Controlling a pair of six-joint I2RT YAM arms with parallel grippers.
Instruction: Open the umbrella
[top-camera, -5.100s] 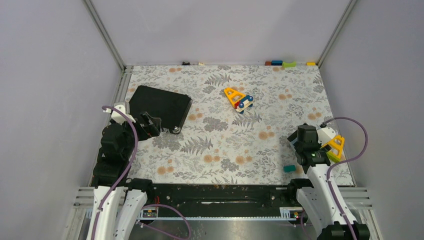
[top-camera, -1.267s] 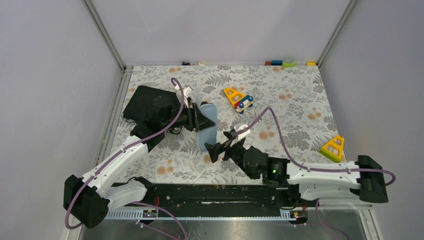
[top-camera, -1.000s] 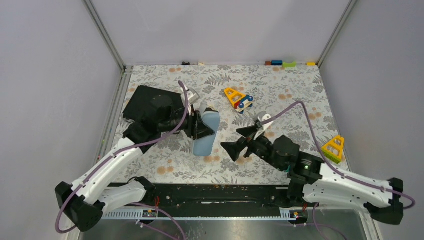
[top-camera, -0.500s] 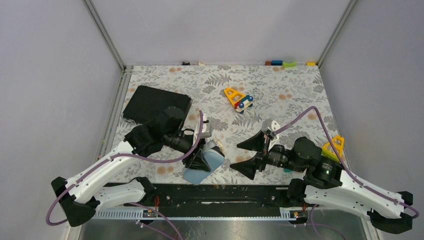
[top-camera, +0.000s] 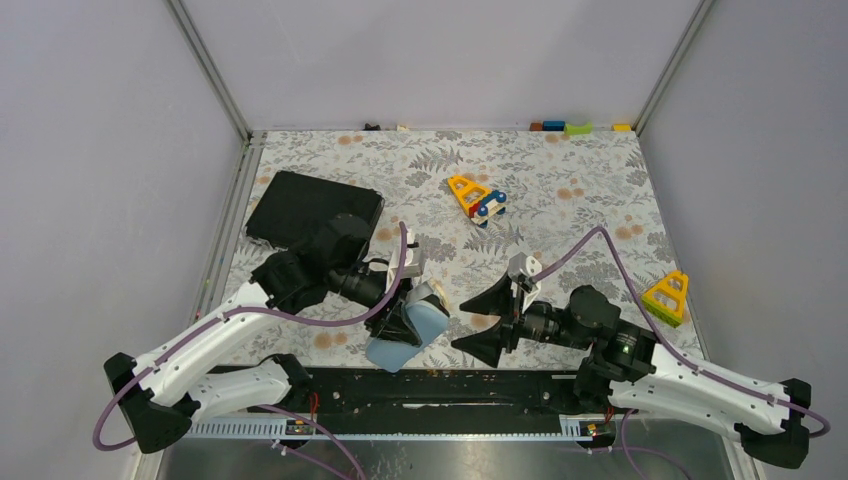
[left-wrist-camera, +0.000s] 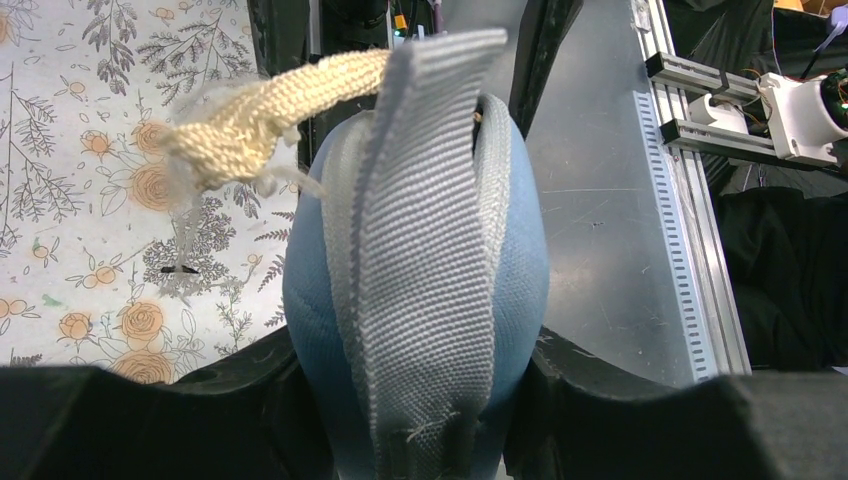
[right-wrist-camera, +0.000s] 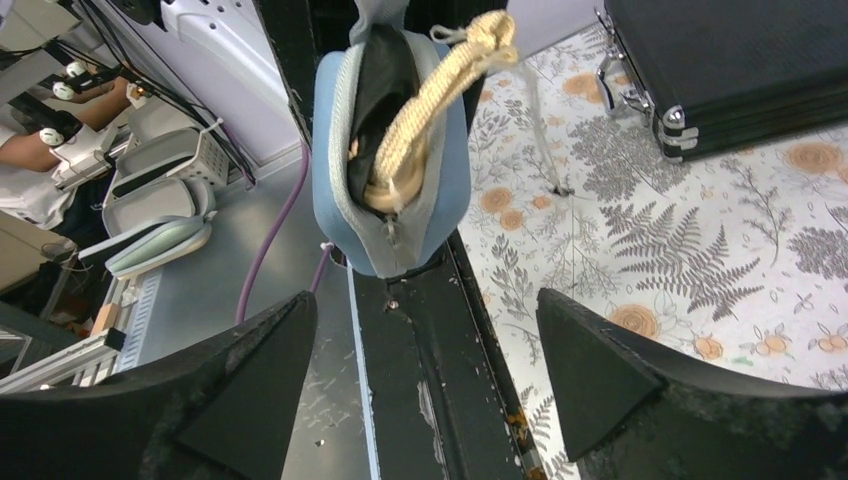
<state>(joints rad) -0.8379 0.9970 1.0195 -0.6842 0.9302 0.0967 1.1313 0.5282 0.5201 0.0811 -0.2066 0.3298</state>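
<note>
Since half a second ago the right arm has slid leftward along the near edge, bringing its spread fingers closer to the bundle, while the left arm has barely shifted. The umbrella (right-wrist-camera: 383, 75) is folded and tucked inside a blue-grey sleeve (top-camera: 400, 345); only a dark fold of it shows in the sleeve's open mouth, and a cream cord (right-wrist-camera: 440, 85) spills out past the rim. The left tool (top-camera: 408, 308) is clenched around the sleeve's body and holds it over the near edge of the table (top-camera: 560, 200), in front of the black case (top-camera: 315, 205). The right tool (top-camera: 462, 326) is released, its fingers wide apart and gripping nothing, and sits just to the right of the sleeve without touching it. In the right wrist view the sleeve is seen end-on, mouth towards the camera and centred between the two fingers, so its long axis points almost straight at the right tool. By that lie, the right tool is the one placed to reach into the mouth and draw out the umbrella or its cord, pulling along that axis against the left tool's hold.
</note>
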